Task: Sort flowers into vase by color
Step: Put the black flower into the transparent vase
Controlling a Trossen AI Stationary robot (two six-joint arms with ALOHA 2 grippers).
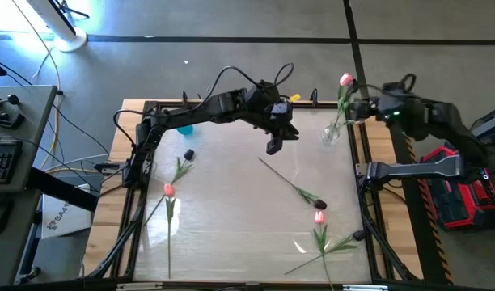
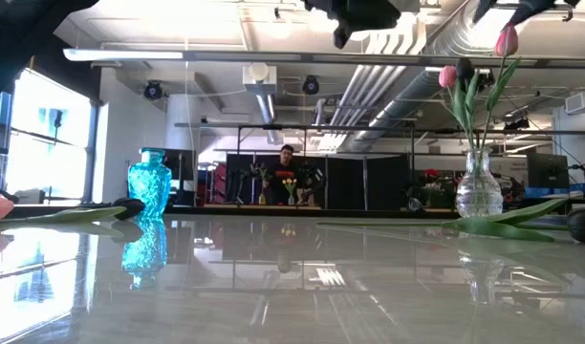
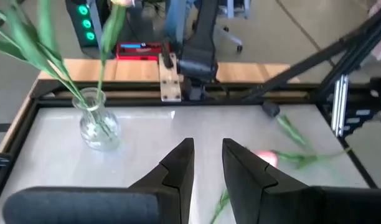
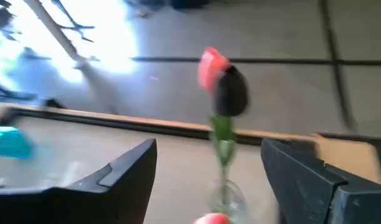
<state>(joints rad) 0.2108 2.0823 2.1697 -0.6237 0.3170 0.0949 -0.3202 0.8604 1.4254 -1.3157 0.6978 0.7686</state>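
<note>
A clear glass vase (image 1: 330, 134) stands at the table's far right and holds tulips, two with pink heads (image 2: 506, 40) and one with a dark head (image 4: 231, 93). My right gripper (image 4: 209, 146) is open just right of it, its fingers wide on either side of the stems without touching. A blue vase (image 1: 185, 127) stands at the far left. My left gripper (image 1: 273, 147) hovers over the table's middle, slightly open, with nothing in the narrow gap between its fingers (image 3: 208, 149). Loose flowers lie flat: a dark one (image 1: 300, 191), a pink one (image 1: 320, 230), another pink one (image 1: 168, 194) and two more dark ones (image 1: 184, 164).
A raised frame rail (image 1: 231, 107) runs round the tabletop. My right arm's base and a wooden block (image 3: 170, 79) sit just beyond the right rail. A desk with a keyboard (image 1: 1, 158) stands left of the table. A person (image 2: 288, 172) stands far off in the room.
</note>
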